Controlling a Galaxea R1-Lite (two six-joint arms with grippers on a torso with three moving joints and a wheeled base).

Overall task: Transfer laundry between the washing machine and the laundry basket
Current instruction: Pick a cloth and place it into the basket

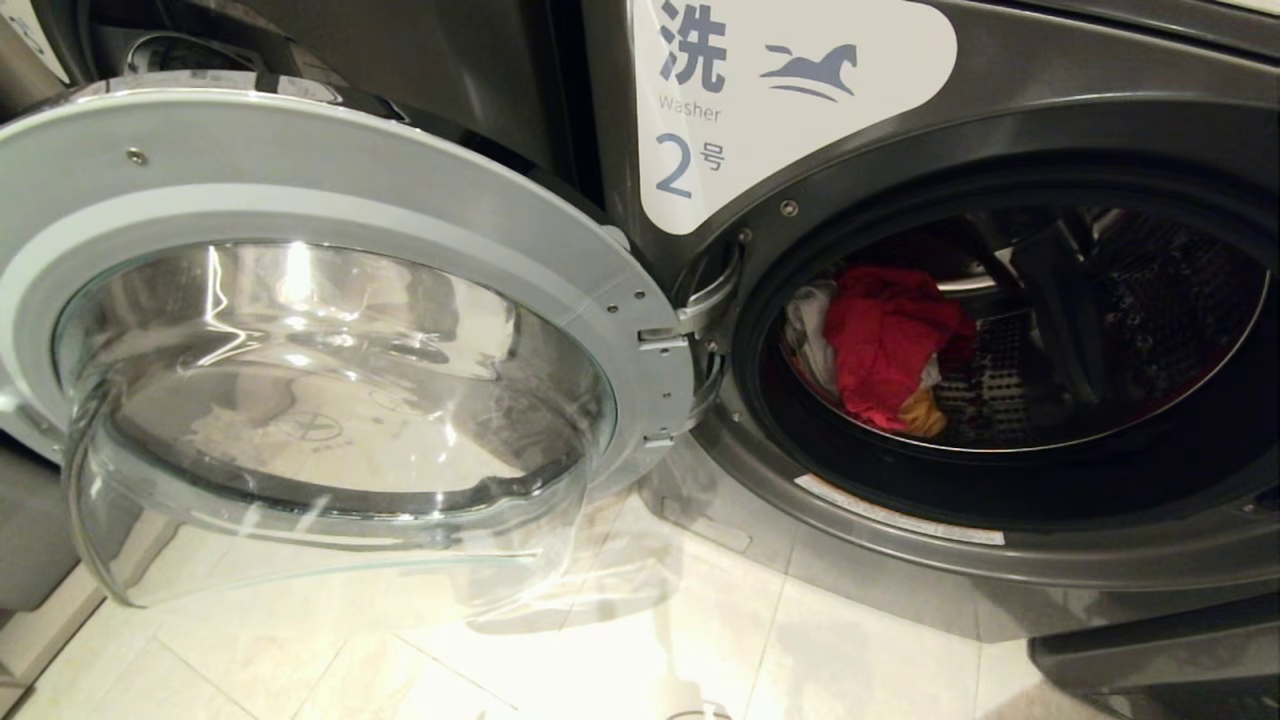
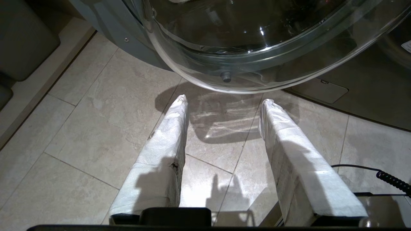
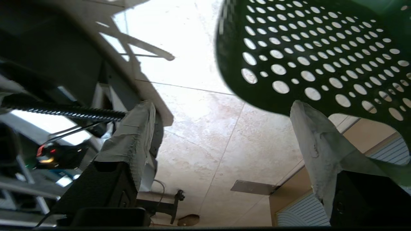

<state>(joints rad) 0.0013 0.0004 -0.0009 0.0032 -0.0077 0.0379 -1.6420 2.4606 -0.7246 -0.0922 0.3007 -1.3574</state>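
Laundry [image 1: 885, 345] sits in washer [image 1: 1000, 150] drum; right gripper [image 3: 221, 125] spread wide, empty, beside basket [image 3: 321, 54]; left gripper [image 2: 223, 106] idle, apart, empty; next: close right gripper on basket rim

The left gripper [image 2: 223, 102] is showing two long flat fingers [image 2: 167, 144] wrapped in white cloth-like tape on black bases, with a black coiled cable [image 2: 393, 181] trailing beside it. The right gripper [image 3: 221, 110] is wearing greyer, worn tape on its fingers [image 3: 131, 141] over black blocks, a black ribbed cable [image 3: 64, 110] running alongside.
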